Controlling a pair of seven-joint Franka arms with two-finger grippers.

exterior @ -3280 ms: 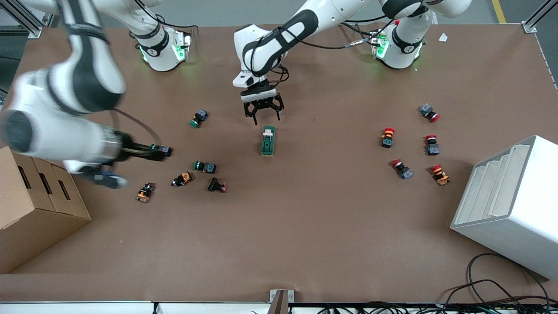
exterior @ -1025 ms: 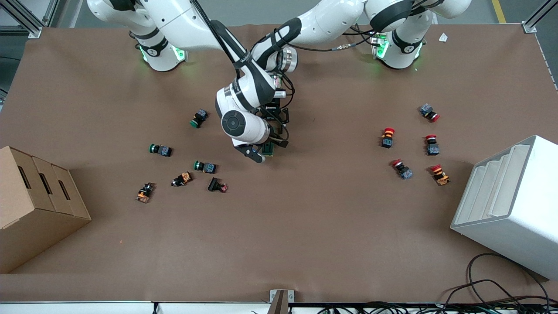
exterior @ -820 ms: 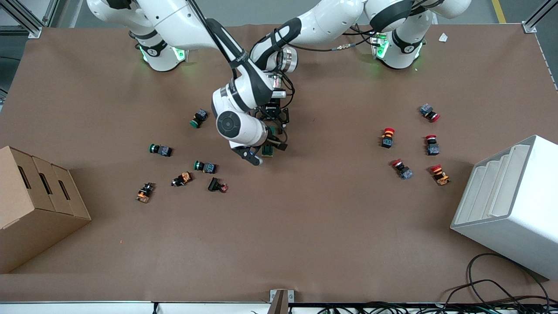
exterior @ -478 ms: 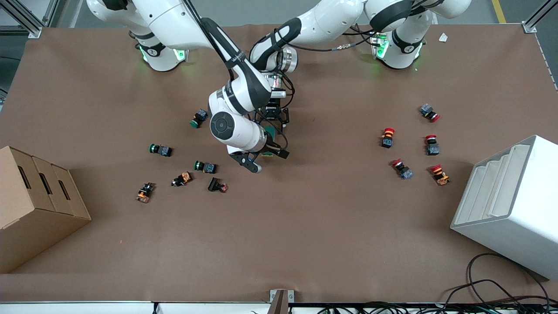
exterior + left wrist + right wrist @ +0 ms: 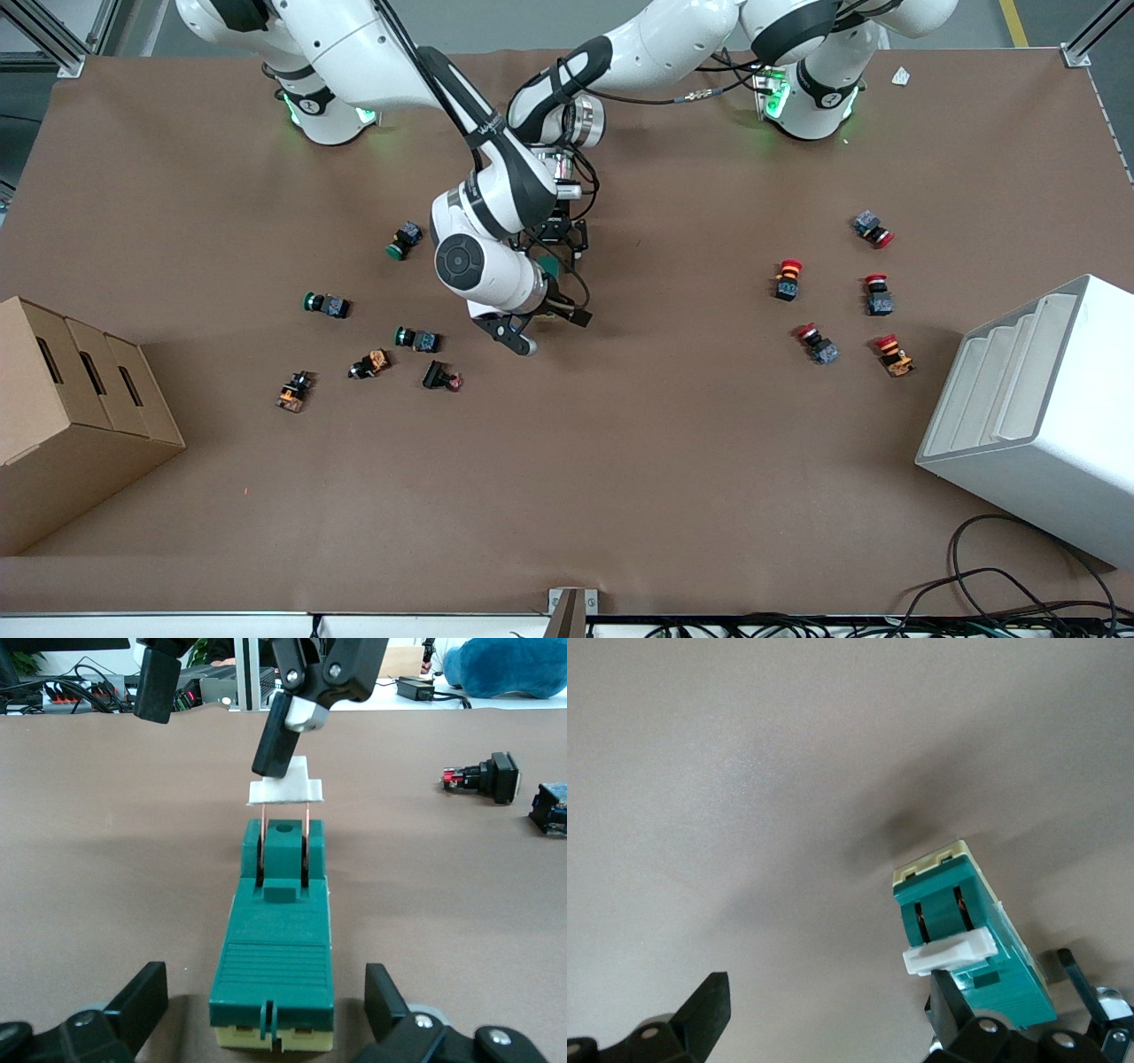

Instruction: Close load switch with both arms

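Two robot arms meet over a load switch (image 5: 550, 270) in the middle of the table (image 5: 620, 461), with the closing of the switch under way but not finished. At the right arm's end, several green and orange push buttons (image 5: 416, 338) lie scattered and untouched, well clear of the work. The right gripper (image 5: 824, 1028) hangs above the switch with its jaws spread wide and gripping nothing; one of its fingers (image 5: 282, 735) rests on the white lever (image 5: 285, 790), which stands raised on two copper blades (image 5: 306, 846) above the green body. The left gripper (image 5: 266, 1014) sits low at the switch's other end, its jaws open on either side of the body and, as far as can be seen, not quite touching it. Judging by the raised lever, the blades have yet to be pressed down into their slots. Red push buttons (image 5: 828, 292) lie toward the left arm's end.
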